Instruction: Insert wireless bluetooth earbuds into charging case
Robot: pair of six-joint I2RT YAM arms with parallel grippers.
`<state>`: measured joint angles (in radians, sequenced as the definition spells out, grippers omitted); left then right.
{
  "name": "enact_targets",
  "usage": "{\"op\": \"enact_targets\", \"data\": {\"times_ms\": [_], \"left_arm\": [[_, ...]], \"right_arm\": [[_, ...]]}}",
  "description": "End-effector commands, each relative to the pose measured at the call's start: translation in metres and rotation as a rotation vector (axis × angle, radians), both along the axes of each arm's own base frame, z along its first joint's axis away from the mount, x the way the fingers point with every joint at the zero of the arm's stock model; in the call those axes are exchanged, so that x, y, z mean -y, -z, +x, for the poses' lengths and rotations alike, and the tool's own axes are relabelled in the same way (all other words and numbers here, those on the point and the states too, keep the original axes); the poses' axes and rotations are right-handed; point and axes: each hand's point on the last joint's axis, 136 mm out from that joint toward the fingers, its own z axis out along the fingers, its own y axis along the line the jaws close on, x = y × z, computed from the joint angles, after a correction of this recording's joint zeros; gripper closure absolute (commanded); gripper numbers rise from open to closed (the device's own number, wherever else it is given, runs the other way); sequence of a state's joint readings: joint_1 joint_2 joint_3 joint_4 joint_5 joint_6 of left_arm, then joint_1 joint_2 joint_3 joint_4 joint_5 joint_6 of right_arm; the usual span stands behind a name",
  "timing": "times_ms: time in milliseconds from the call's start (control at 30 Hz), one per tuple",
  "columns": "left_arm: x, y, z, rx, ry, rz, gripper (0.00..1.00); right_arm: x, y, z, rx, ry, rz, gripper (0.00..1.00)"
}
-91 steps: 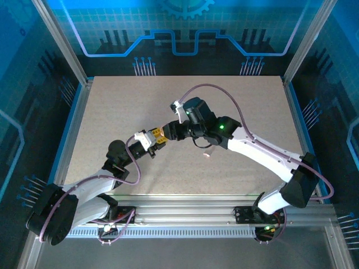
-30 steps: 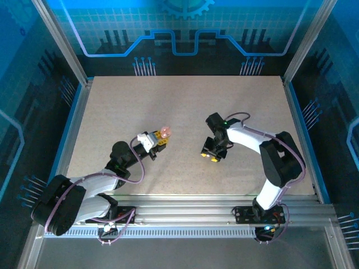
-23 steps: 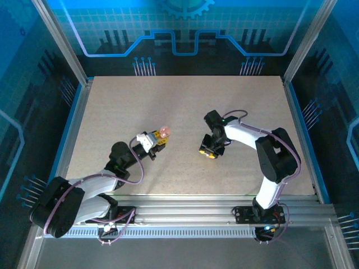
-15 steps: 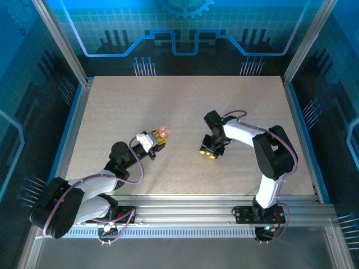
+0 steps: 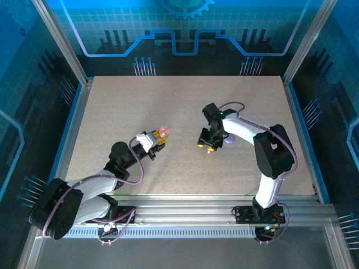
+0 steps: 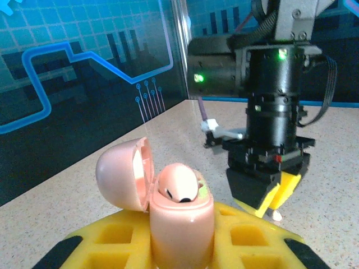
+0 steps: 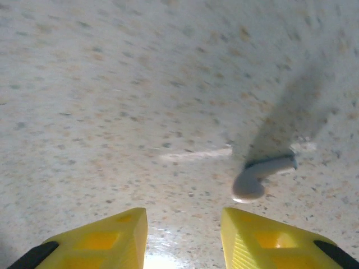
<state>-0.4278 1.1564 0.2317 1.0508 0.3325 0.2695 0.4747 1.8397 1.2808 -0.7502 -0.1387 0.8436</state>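
Left gripper point(image 6: 179, 249) clamps the pink case point(image 6: 180, 221), lid point(image 6: 120, 175) hinged open, one bud point(image 6: 178, 182) seated inside; right gripper point(image 7: 182, 227), fingers apart, hovers by a pale stemmed earbud point(image 7: 255, 178) near the middle of the tabletop point(image 5: 140, 101)

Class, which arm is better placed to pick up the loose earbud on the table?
Right: the right gripper, open, hangs close to the earbud; the left gripper is shut on the pink case.

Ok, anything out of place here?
Only one thing: a small pale stemmed earbud lies loose on the speckled table, just ahead of the open right gripper. The pale pink round charging case in the left gripper looks fine, lid open.
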Motion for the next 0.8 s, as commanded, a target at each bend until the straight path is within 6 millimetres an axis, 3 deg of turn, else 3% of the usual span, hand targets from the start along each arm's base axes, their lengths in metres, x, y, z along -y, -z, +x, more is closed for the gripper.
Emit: {"op": "enact_targets", "data": {"times_ms": [0, 200, 367, 767], "left_arm": [[-0.001, -0.007, -0.002, 0.032, -0.003, 0.002, 0.78], [0.0, -0.01, -0.002, 0.037, 0.005, -0.005, 0.78], [-0.001, -0.01, -0.004, 0.04, 0.002, -0.003, 0.78], [-0.002, -0.01, -0.005, 0.039, -0.006, 0.011, 0.78]], "right_arm": [[0.0, -0.024, 0.011, 0.071, -0.179, -0.024, 0.6], [0.01, -0.02, 0.019, 0.058, -0.376, -0.088, 0.58], [0.012, -0.01, 0.026, 0.043, -0.376, -0.043, 0.56], [0.012, 0.018, 0.02, -0.016, -0.368, -0.025, 0.53]]}}
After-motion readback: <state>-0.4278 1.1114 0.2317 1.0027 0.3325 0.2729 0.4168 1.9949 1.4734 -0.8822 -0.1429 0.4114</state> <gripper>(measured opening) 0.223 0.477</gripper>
